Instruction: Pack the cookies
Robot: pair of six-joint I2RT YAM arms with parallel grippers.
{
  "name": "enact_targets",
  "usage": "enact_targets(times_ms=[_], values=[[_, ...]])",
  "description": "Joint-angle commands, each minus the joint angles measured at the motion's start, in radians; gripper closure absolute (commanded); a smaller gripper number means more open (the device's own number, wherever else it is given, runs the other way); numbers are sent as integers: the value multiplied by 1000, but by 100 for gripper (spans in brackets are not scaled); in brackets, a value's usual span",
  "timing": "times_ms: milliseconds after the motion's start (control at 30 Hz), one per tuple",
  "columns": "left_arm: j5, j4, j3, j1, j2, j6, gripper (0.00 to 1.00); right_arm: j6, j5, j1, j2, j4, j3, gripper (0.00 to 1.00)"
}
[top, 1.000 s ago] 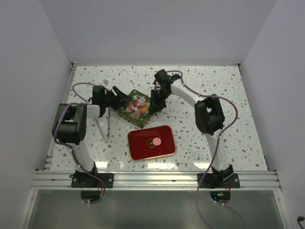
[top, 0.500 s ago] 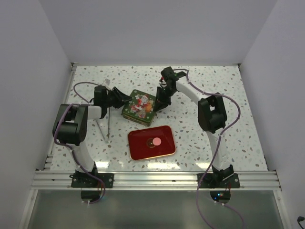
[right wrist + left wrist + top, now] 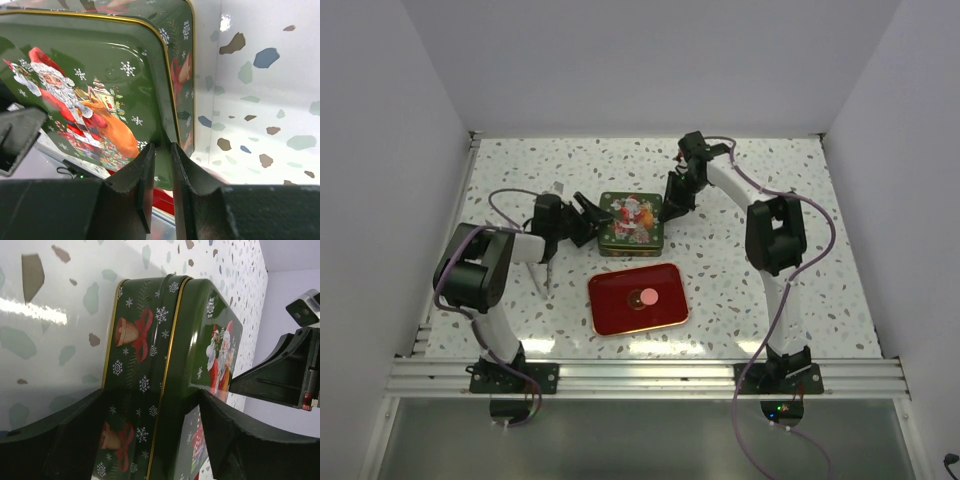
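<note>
Cookies: one small pink round cookie (image 3: 647, 297) is lying in the middle of the flat red metal tray (image 3: 610, 312). Behind the tray, the green metal Santa tin (image 3: 631, 223) is sitting with its lid on. The left gripper (image 3: 588, 220) is reaching around the tin's end, fingers spread wide. The right gripper (image 3: 672, 207) is pressing against the tin's edge, fingers nearly together.

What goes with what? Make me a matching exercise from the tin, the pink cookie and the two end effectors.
1 green tin
2 pink cookie
3 left end effector
4 right end effector

A on the red tray
B jaws wide
C lid on
D pressing against the tin's edge

Pairs: 1-C, 2-A, 3-B, 4-D.
</note>
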Motion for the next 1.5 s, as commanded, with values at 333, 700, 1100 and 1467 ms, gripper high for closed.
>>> enact_targets(times_ms=[333, 700, 1100, 1467], values=[[102, -349, 21, -57, -84, 53, 0, -15, 18, 22, -35, 167, 5, 75], [52, -541, 84, 30, -183, 142, 0, -21, 16, 21, -56, 156, 9, 61], [32, -575, 107, 41, -252, 162, 0, -21, 9, 21, -74, 156, 8, 57], [-25, -682, 168, 12, -351, 243, 66, -4, -2, 21, -85, 179, -3, 55]])
